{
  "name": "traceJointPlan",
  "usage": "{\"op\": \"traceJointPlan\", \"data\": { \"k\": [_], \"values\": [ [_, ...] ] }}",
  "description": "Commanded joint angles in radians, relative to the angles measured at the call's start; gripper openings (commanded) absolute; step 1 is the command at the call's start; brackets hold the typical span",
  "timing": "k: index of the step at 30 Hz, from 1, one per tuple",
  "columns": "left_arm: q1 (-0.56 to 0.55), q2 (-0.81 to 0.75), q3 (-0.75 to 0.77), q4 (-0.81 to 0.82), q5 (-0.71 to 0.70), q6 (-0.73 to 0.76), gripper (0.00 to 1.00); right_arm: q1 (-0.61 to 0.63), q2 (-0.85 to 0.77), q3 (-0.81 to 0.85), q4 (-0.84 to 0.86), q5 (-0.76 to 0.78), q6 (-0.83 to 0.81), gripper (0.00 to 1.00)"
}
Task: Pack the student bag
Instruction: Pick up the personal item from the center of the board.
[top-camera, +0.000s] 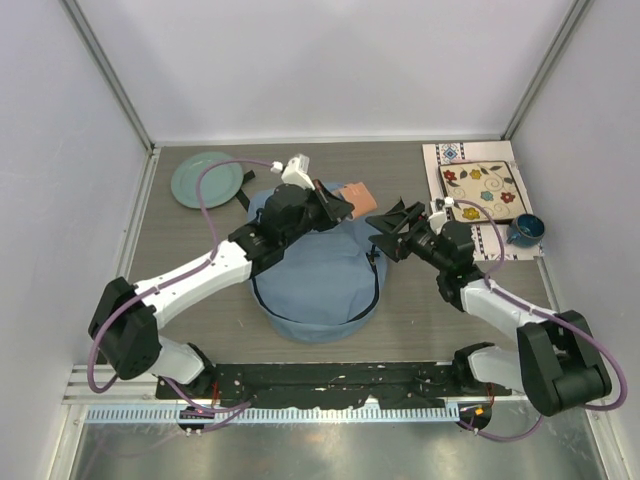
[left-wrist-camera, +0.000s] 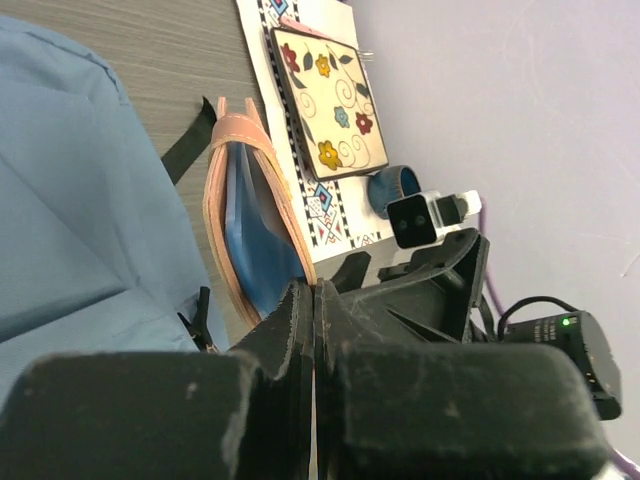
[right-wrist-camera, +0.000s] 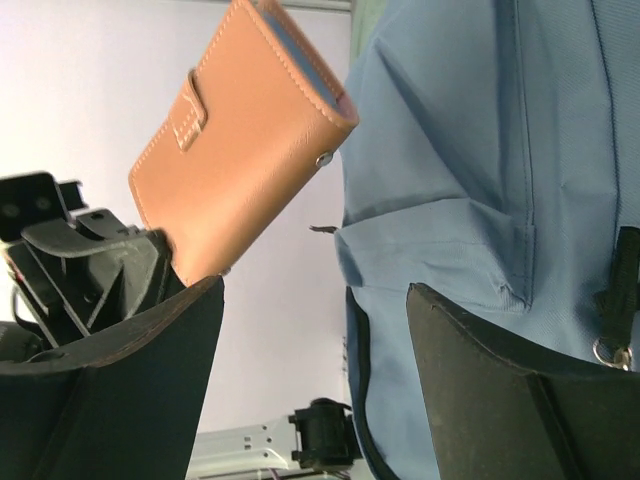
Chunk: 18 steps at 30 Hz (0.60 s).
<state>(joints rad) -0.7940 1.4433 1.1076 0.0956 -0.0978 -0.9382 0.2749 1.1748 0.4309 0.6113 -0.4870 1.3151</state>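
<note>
Top external view, and the blue backpack (top-camera: 312, 285) lies flat in the middle, its long axis running from the near side away to the far side. Right at the backpack's far rim, the left gripper (top-camera: 338, 205) has a tan wallet (top-camera: 357, 194), fingers pinched tight on its lower edge. The left wrist view backs that up: no gap between the pads, and the wallet (left-wrist-camera: 245, 200) stands out beyond them with its blue lining showing. Off the backpack's far right corner, the right gripper (top-camera: 386, 233) hangs with its fingers spread wide and nothing between them. Its own camera looks through that gap at the wallet (right-wrist-camera: 240, 140), tilted in the air just beside the backpack (right-wrist-camera: 480, 150).

Here's what matters: the backpack sits on the near side of the left fingers, just under the wallet, so the left arm is the one placed to drop it in. The dark zipper (top-camera: 377, 290) rings the backpack's near half. Whether a mouth is open beneath the wallet, I can't tell. My read is that the empty right gripper is best placed to take the wallet from the left.
</note>
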Motion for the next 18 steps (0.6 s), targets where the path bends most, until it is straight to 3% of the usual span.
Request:
{"op": "traceJointPlan", "data": {
  "k": [1, 18],
  "values": [
    [0.003, -0.063, -0.061, 0.164, -0.022, -0.062, 0.00, 0.018, 0.040, -0.023, 0.295, 0.047, 0.122, 0.79],
    [0.001, -0.046, -0.149, 0.358, 0.056, -0.114, 0.00, 0.075, 0.212, -0.017, 0.530, 0.062, 0.306, 0.79]
  ]
}}
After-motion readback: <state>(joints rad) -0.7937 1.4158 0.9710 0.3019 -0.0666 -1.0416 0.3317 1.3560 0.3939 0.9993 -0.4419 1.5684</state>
